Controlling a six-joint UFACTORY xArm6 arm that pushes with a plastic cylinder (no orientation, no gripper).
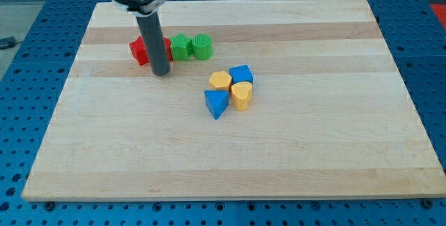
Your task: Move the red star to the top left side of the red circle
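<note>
My tip [161, 72] sits upper left on the wooden counter [313, 149], touching the small red plastic star [141, 49]; no gripper. Star looks light, rigid, slides easily; push a flat flank.

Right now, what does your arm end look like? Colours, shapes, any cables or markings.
A straight dark grey cylindrical rod, matte, ending in my tip. It hangs from a wider round mount of silver-grey metal with a flange, cut off at the view's top. No cables or markings are visible.
</note>
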